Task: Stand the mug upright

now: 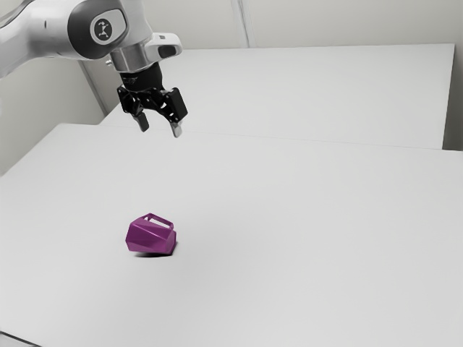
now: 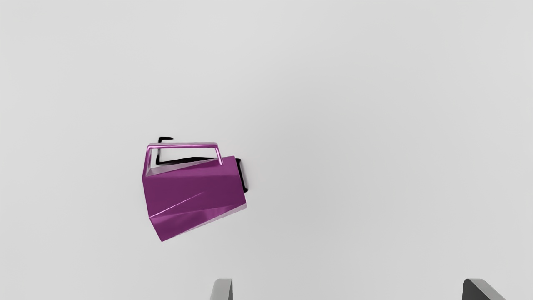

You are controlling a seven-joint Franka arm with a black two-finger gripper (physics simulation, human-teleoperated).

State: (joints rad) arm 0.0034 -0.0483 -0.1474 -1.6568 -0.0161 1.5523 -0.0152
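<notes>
High above the table, the black gripper [image 1: 160, 130] hangs open in the exterior view, nothing held between its fingers. A purple faceted mug [image 1: 150, 237] lies on its side on the table, well below the gripper, with its handle on the upper side. The wrist view has the same mug [image 2: 195, 193] lying over, its angular handle and dark shadow visible beside the body. In that view the fingertips of the gripper [image 2: 347, 289] stand wide apart, and the mug is off toward one finger, untouched.
The white tabletop [image 1: 304, 238] stretches around the mug on all sides. Behind it, toward the exterior view's top, stands a pale raised block or panel [image 1: 311, 94]. A thin dark line crosses the exterior view's lower left corner.
</notes>
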